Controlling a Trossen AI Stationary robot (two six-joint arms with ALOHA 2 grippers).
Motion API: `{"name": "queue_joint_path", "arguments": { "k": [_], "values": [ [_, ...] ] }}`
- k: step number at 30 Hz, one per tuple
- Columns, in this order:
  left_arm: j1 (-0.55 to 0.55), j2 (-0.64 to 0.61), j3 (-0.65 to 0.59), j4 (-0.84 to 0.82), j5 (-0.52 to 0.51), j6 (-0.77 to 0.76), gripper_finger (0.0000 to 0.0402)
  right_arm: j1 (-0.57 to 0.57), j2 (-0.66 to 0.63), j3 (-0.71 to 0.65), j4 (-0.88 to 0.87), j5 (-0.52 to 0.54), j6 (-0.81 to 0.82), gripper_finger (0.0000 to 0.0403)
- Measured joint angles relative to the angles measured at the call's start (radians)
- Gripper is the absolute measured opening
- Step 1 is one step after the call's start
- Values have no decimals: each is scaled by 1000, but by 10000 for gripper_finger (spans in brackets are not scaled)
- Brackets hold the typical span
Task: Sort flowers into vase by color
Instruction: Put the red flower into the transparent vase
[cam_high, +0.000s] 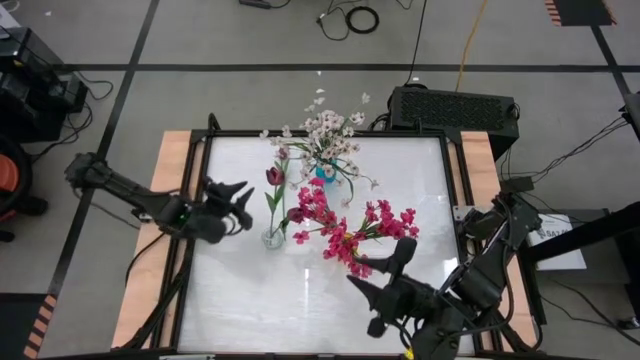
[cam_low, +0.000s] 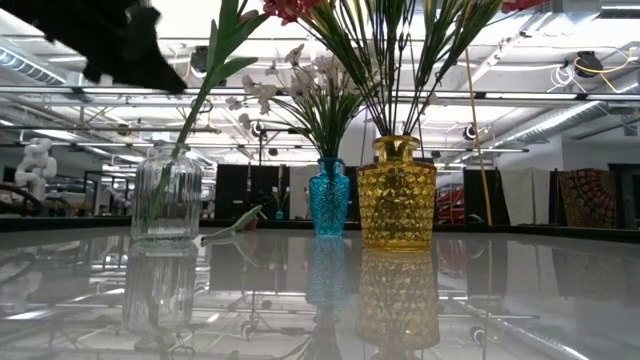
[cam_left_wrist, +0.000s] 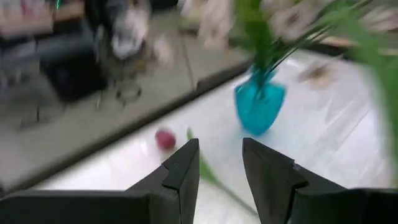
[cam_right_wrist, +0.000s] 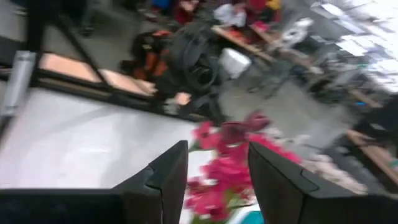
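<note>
Three vases stand mid-table. The clear glass vase (cam_high: 272, 238) (cam_low: 165, 195) holds a dark maroon tulip (cam_high: 275, 177) (cam_left_wrist: 165, 139) by its green stem. The blue vase (cam_high: 325, 172) (cam_low: 328, 195) (cam_left_wrist: 260, 106) holds white-pink blossom sprays (cam_high: 330, 130). The yellow vase (cam_low: 397, 192) holds magenta blooms (cam_high: 350, 235) (cam_right_wrist: 224, 171), which hide it from above. My left gripper (cam_high: 235, 205) (cam_left_wrist: 221, 168) is open, just left of the clear vase, above its rim height. My right gripper (cam_high: 385, 268) (cam_right_wrist: 217, 174) is open, at the near right of the magenta blooms.
A maroon tulip (cam_low: 235, 228) lies on the table between the clear and blue vases. A dark frame (cam_high: 330, 133) edges the white table top. A black box (cam_high: 452, 108) sits beyond the far right corner. Bare table stretches along the near side (cam_high: 290, 310).
</note>
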Motion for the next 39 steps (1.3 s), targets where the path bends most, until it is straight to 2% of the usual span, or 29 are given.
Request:
{"name": "queue_joint_path", "arguments": {
  "k": [3,6,9,14,18,24,33,39],
  "values": [
    [100,23,0,-68,98,-132,130,-17,0,0,0,55,-13,160],
    [186,42,0,-103,202,-184,130,-38,0,0,0,60,-37,160],
    [261,57,0,-123,295,-184,130,-64,0,0,0,58,-57,160],
    [365,70,-32,-117,368,-153,143,-105,0,0,0,57,-69,160],
    [457,70,-118,12,459,-70,159,-118,0,0,0,56,-69,160],
    [563,71,-231,376,629,21,162,-122,0,0,1,55,-42,160],
    [715,151,-238,427,801,24,162,-122,0,0,3,55,-4,160],
    [787,269,-238,596,888,55,162,-121,0,0,26,55,-3,160]
  ]
}}
